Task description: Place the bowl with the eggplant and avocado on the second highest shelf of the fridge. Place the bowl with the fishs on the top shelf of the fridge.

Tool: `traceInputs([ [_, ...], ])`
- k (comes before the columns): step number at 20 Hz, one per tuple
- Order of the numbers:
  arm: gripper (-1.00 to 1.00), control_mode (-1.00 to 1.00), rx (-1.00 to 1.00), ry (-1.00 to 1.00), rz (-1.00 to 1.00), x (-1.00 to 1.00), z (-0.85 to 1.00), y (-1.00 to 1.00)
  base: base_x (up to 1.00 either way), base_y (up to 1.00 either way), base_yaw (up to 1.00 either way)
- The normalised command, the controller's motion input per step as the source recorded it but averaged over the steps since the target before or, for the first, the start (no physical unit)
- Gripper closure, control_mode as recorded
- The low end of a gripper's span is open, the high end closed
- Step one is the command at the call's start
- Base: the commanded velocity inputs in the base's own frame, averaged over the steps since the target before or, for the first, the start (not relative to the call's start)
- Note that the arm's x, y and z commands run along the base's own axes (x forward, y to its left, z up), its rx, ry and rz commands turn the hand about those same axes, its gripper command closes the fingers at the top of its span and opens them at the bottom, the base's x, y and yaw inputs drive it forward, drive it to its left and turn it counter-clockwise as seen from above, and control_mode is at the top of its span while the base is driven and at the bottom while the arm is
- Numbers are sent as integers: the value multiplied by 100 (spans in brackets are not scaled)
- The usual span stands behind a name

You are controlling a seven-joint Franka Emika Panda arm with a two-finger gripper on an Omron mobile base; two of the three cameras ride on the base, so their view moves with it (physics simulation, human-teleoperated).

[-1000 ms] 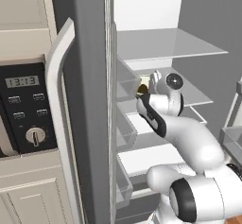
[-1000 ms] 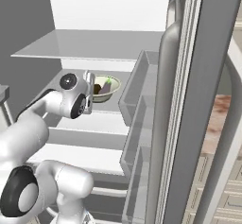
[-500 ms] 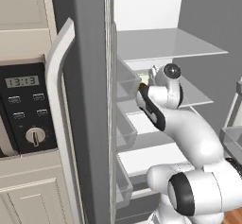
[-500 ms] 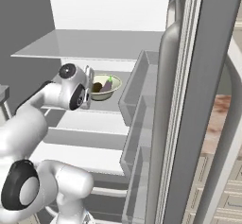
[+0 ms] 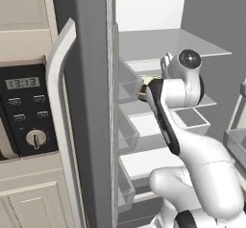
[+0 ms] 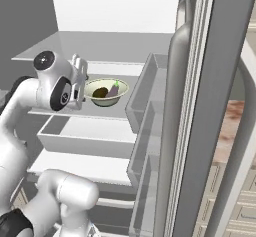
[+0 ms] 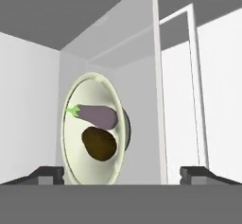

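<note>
1. Looking along our gripper (image 7: 122, 175), we see its jaws spread wide, holding nothing.
2. We find the bowl with the eggplant and avocado (image 6: 105, 91) left of centre in the right base view, resting on the fridge (image 6: 200, 106) shelf (image 6: 60, 112).
3. Both eggplant (image 7: 94, 114) and avocado (image 7: 99, 143) lie inside it.

The arm (image 5: 192, 150) is glossy white, built of rounded, bulbous segments with black bands at the joints. A long black strip runs along 1 link, and a dark round cap with a pale centre closes the wrist joint (image 6: 44, 60)
</note>
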Motion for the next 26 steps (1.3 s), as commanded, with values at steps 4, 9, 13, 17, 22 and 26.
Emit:
traceInputs([
  [4, -100, -100, 1, 1, 0, -100, 8, 0, 0, 0, 0],
  [9, -100, -100, -1, 0, 8, -100, 0, 0, 0, 0, 0],
  [13, -100, -100, -7, 0, 40, -74, 16, -4, 0, 0, 0],
  [17, -100, -100, -9, 7, 10, 2, 12, 5, 0, 0, 0],
  [22, -100, -100, 0, 1, 0, 0, 0, 0, 0, 0, 0],
  [26, -100, 100, 0, 0, 0, -14, 0, 0, -72, 0, 0],
])
